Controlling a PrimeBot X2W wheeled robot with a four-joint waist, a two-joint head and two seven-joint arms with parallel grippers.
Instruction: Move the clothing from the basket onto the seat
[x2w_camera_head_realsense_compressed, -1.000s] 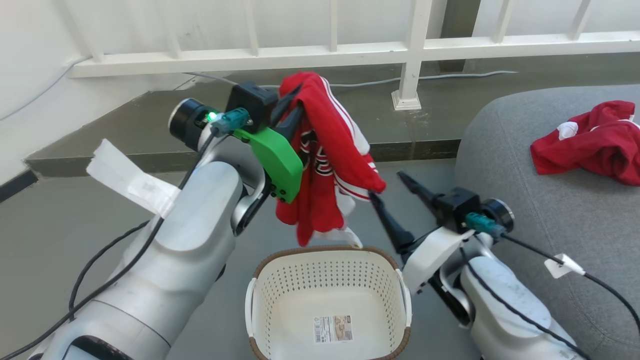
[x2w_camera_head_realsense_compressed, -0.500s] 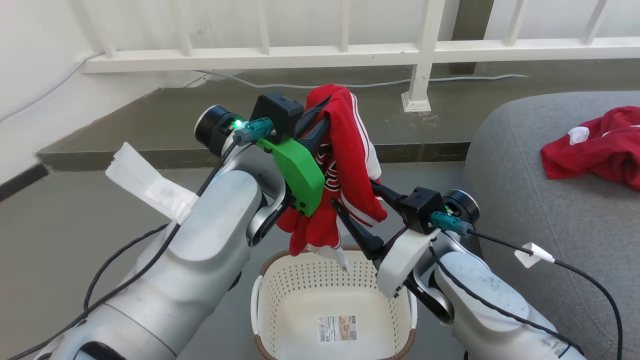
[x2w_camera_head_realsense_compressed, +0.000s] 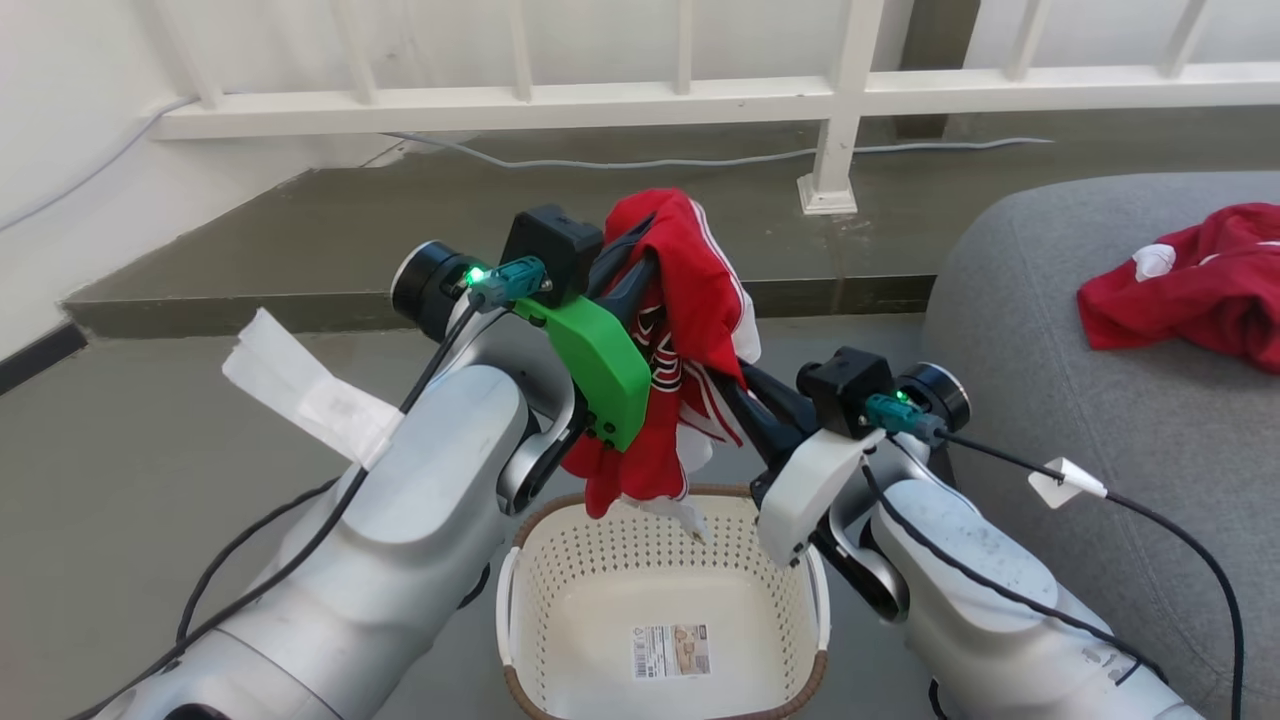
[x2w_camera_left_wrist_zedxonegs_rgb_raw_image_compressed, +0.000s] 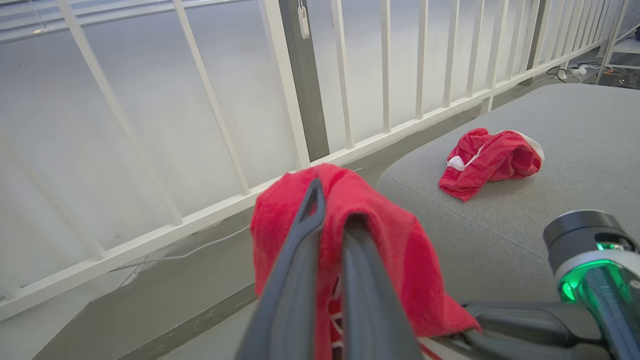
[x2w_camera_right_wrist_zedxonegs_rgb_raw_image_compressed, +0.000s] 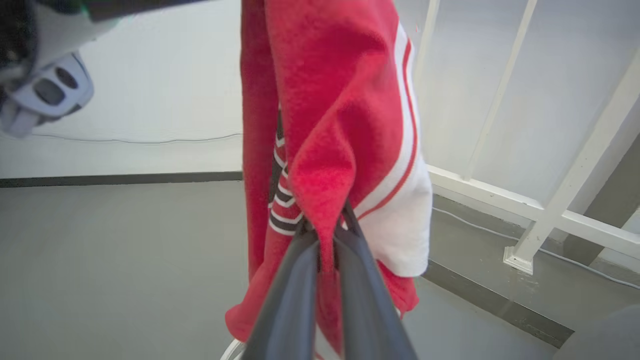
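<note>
One red garment (x2w_camera_head_realsense_compressed: 690, 290) held at two places above the basket (x2w_camera_head_realsense_compressed: 600, 560).
Left jaws pinch its top fold, right jaws its hanging side, probably to take it over and carry it to the seat (x2w_camera_head_realsense_compressed: 1100, 400).

Garment (x2w_camera_head_realsense_compressed: 700, 270) above basket (x2w_camera_head_realsense_compressed: 620, 552); second garment (x2w_camera_head_realsense_compressed: 1190, 300) on seat (x2w_camera_head_realsense_compressed: 1100, 440)

Garment (x2w_camera_head_realsense_compressed: 690, 290): soft, fuzzy red cloth. Basket (x2w_camera_head_realsense_compressed: 590, 560), six o'clock: matt cream perforated plastic. Seat (x2w_camera_head_realsense_compressed: 1100, 380), three o'clock: matt grey woven fabric. Railing (x2w_camera_head_realsense_compressed: 600, 97): smooth white paint. Floor (x2w_camera_head_realsense_compressed: 150, 450): smooth, grey.
</note>
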